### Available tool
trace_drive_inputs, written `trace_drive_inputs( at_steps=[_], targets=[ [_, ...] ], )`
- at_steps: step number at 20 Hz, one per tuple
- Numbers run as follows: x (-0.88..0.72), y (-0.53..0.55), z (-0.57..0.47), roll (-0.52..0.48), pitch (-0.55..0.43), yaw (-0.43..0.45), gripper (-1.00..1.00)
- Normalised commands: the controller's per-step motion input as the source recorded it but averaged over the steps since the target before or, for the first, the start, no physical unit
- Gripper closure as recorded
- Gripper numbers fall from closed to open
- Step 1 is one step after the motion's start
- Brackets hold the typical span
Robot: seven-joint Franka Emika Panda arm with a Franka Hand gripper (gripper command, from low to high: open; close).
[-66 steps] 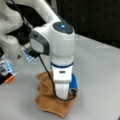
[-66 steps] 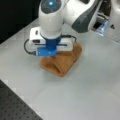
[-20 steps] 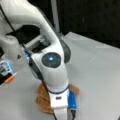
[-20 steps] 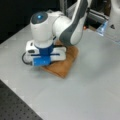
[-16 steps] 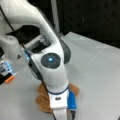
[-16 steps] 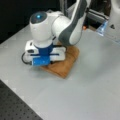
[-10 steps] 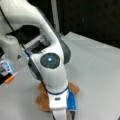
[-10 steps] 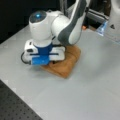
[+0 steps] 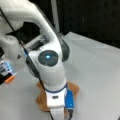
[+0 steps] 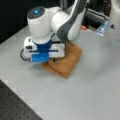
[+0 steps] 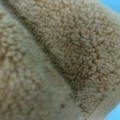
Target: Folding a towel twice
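Since 3.3 s ago the arm has swung from upright over the towel to low at its edge; last second, almost no change. Towel lies on the grey counter as a compact folded pad, layers stacked, fold ridge visible in a front view. In a front view only its corners show around the wrist. Tool sits at the pad's edge toward a front view's left, mostly hidden under the white and blue wrist housing; it is fully open, but can't tell whether it grips anything. Wrist view is filled with terry pile, lens very close.
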Motion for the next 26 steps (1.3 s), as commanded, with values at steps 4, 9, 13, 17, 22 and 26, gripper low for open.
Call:
trace_drive_inputs(
  at_steps=[4,9,13,17,22,26],
  targets=[
    [-0.03,-0.17,0.22,0.023,0.141,0.016,-1.0],
    [-0.01,-0.12,0.21,-0.032,0.184,0.012,-1.0],
    [0.01,-0.06,0.2,-0.057,0.178,-0.015,-1.0],
    [0.05,-0.06,0.1,-0.061,0.15,-0.011,-1.0],
    [0.05,0.0,0.12,-0.139,0.205,-0.328,-1.0],
    [0.02,0.17,0.23,-0.102,0.198,-0.412,-1.0]
  ],
)
